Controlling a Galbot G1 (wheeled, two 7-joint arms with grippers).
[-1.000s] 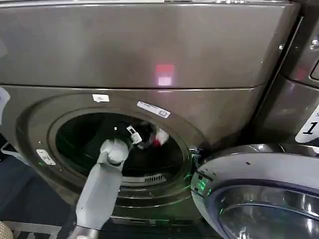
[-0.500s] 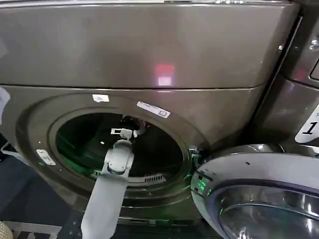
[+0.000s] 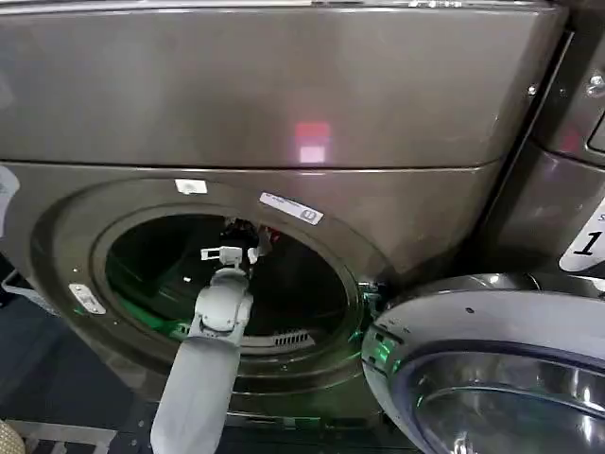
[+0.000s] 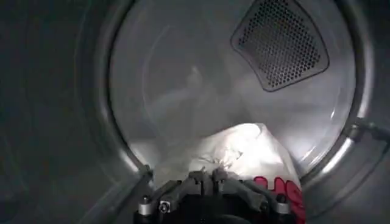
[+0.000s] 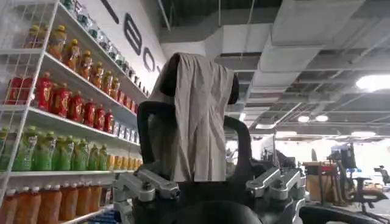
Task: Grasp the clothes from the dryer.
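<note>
The left hand point(image 3: 248, 248) reaches through the round port of the dryer point(image 3: 284, 113) into the steel drum, and in the left wrist view the clothes point(image 4: 244, 155) show as a whitish crumpled heap with a red-printed edge, held in that hand. Its fingers are together. The bundle looks light, limp and loosely folded, so it should give under any pinch and drape once lifted; a raised fold near the top of the heap seemed the safest place to take hold, since the smooth drum wall offered nothing to press against. The right hand point(image 5: 210, 182) is parked well away, its fingers point(image 5: 146, 185) spread apart, facing shelves of bottles.
</note>
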